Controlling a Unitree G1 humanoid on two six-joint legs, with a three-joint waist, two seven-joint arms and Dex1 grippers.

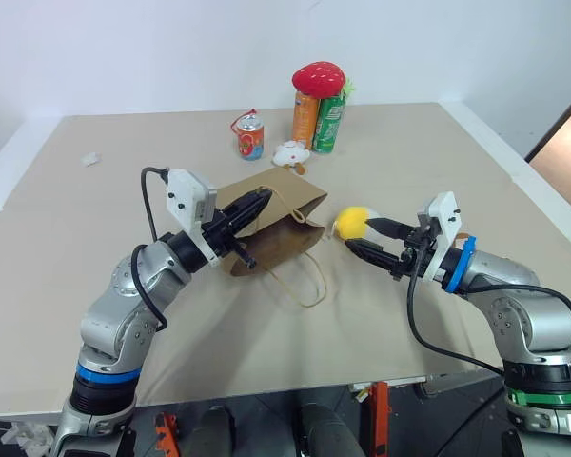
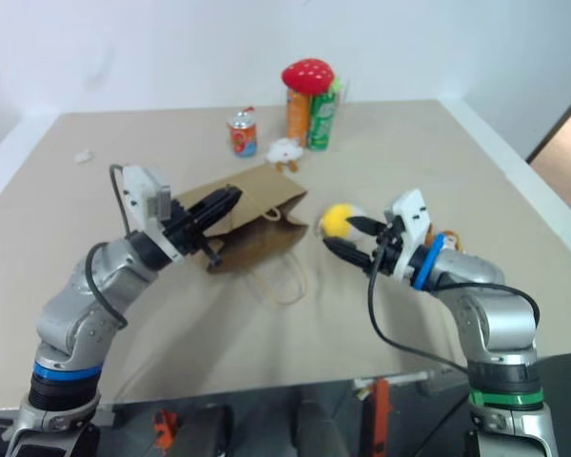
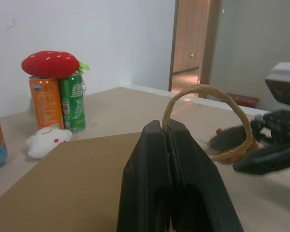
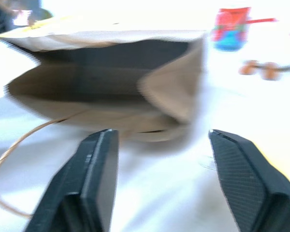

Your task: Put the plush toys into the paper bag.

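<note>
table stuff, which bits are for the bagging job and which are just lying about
Job: paper bag, its handle pinched in the left pincer; yellow plush by the open right pincer; strawberry plush, white plush.
Lying about: red can, orange can, green can.

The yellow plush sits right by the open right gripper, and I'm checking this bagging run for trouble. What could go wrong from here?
1. The yellow plush lies outside the paper bag, beside its mouth, with the right gripper open; it may stay out.
2. The left gripper holds the bag by one thin cord handle only; a push could shift the bag or strain the cord.
</note>
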